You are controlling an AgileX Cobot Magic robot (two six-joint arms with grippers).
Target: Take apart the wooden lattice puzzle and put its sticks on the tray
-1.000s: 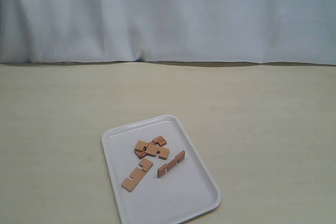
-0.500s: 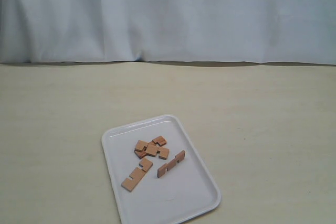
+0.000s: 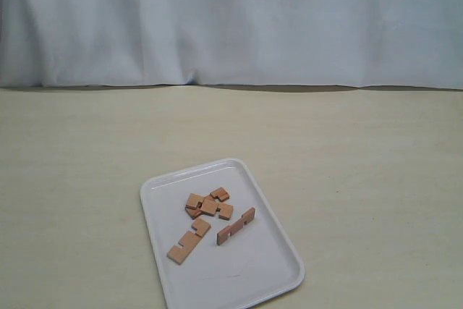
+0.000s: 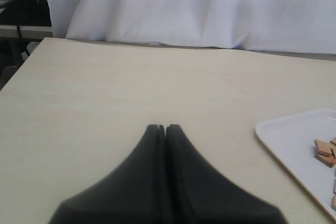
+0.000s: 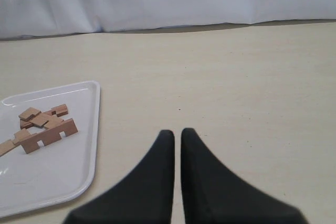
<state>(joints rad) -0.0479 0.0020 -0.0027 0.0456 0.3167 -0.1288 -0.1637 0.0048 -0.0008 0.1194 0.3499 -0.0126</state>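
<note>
The left gripper [image 4: 161, 128] has its two black fingers pressed together along their length, with nothing between them, and it hangs over bare table [image 4: 105, 87] off to one side of the tray [image 4: 283, 142], well apart from its rim. The right gripper [image 5: 177, 132] has its fingers almost together, only a thin slit of table showing between them and nothing held; it is over bare table on the other side of the tray [image 5: 68, 177], also clear of the rim. The white tray [image 3: 246, 276] lies at an angle on the pale table [image 3: 362, 179] and holds all the wooden pieces. Toward the tray's far end sits a small pile of sticks [image 3: 208, 204] that overlap and cross each other; whether they are still locked together cannot be told. Just nearer than the pile, a notched stick [image 3: 236, 226] stands on its long edge, its notches facing down in the right wrist view [image 5: 50, 136]. Beside it, toward the tray's left long rim, a flat stick [image 3: 189, 241] lies on its face. Behind the table, beyond the tray, hangs a white cloth [image 3: 231, 19].
</note>
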